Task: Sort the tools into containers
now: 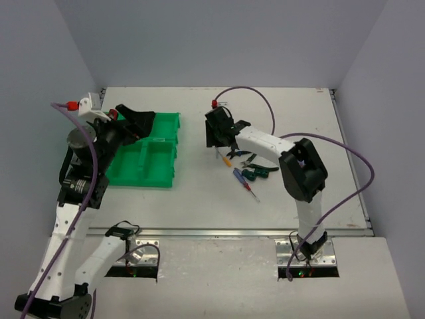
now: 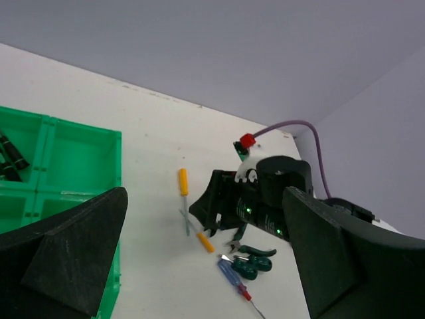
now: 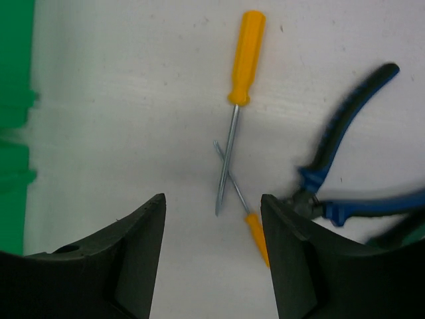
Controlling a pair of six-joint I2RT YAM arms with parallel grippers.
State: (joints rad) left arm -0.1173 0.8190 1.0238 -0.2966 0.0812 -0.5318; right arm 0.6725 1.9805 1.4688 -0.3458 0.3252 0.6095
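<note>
White tabletop under pale grey walls carries everything we see. On its left half sits the green bin, split into rectangular compartments. The left gripper hangs over the far part of it. From the left wrist view we see its fingers spread wide with nothing between them. A dark tool lies in the compartment at that picture's left edge.

The other tools lie loose on the bare table, right of the bin and apart from it. The right gripper points down at them, its fingers partly apart and gripping nothing. Between those fingers two thin shafts cross. One belongs to a yellow screwdriver whose handle points away from the claw. The other belongs to a second yellow screwdriver, whose handle lies just beside the finger on that picture's right; we cannot tell whether they touch.

Blue-handled pliers lie just to the right of the pair. From overhead we also make out green-handled pliers and a blue-handled screwdriver close by, nearer the arm bases.
</note>
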